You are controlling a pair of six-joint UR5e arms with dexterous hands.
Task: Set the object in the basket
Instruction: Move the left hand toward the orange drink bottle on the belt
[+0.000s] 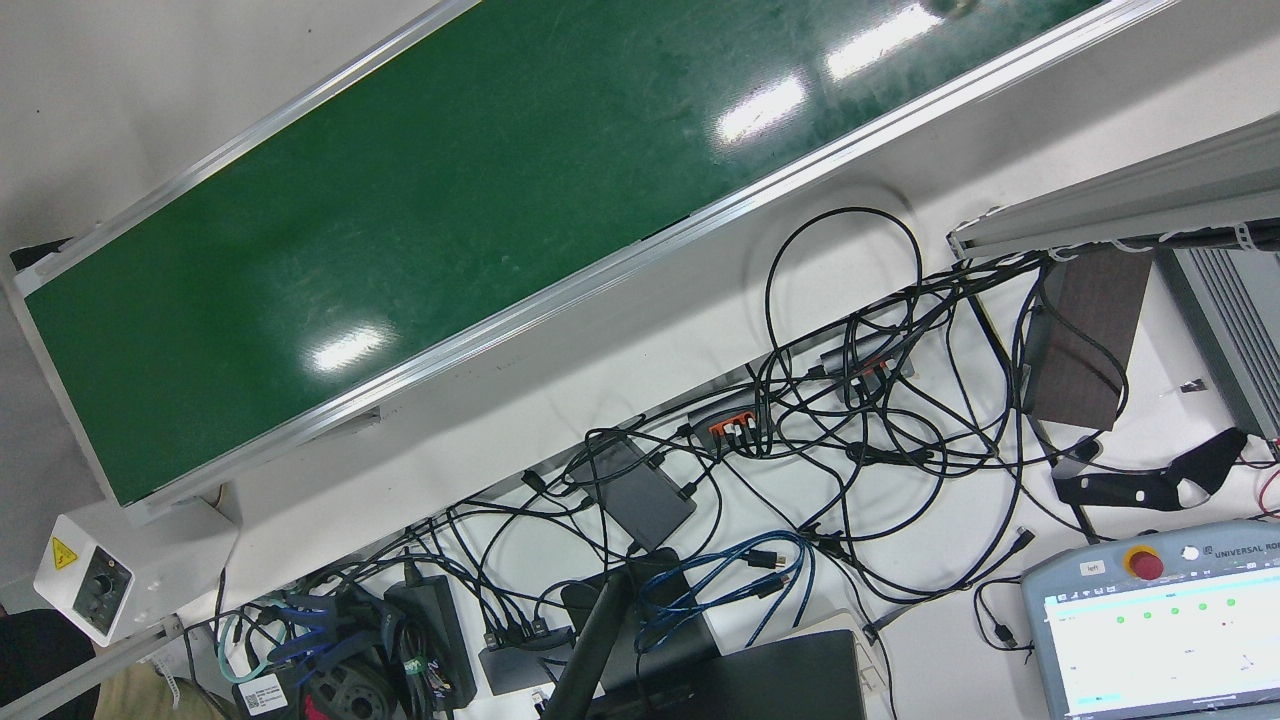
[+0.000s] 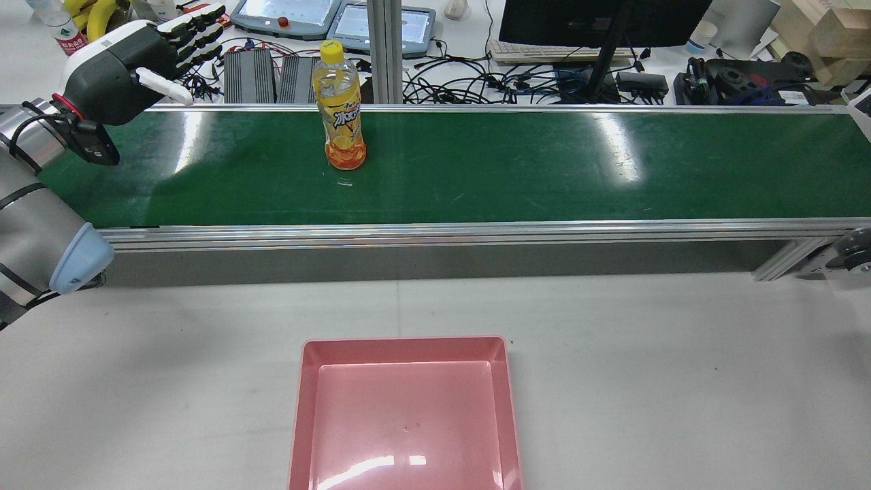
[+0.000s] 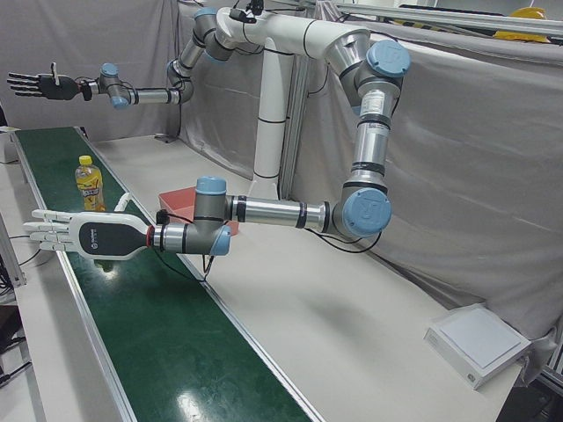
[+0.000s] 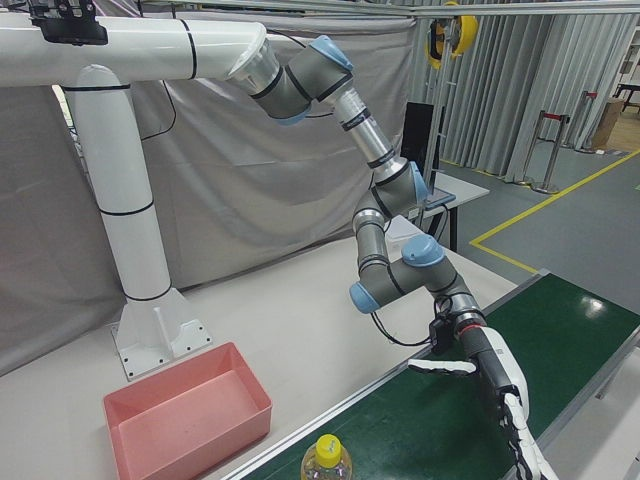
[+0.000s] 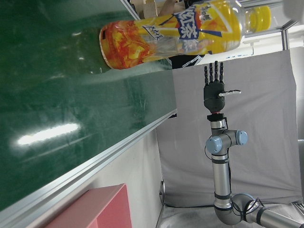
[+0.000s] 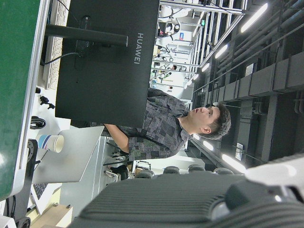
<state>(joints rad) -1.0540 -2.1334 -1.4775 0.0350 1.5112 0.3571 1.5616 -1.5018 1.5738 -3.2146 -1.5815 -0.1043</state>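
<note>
A yellow-capped bottle of orange drink [image 2: 340,116] stands upright on the green conveyor belt [image 2: 544,170]; it also shows as bottle [image 3: 88,183], bottle [image 4: 327,462] and bottle [image 5: 180,35]. The pink basket [image 2: 309,408] sits empty on the white table in front of the belt, seen too as basket [image 4: 120,420]. My left hand [image 2: 136,58] hovers over the belt's left end, open with fingers stretched out, well apart from the bottle; the same hand [image 3: 75,236] and hand [image 4: 500,400] holds nothing. My right hand [image 3: 35,85] hangs open far down the belt, also visible as hand [image 5: 216,88].
Behind the belt lie a monitor [image 2: 599,20], teach pendants [image 2: 286,17] and tangled cables [image 1: 850,420]. A person [image 6: 166,128] stands behind a monitor in the right hand view. A white box [image 3: 479,343] rests on the table's corner.
</note>
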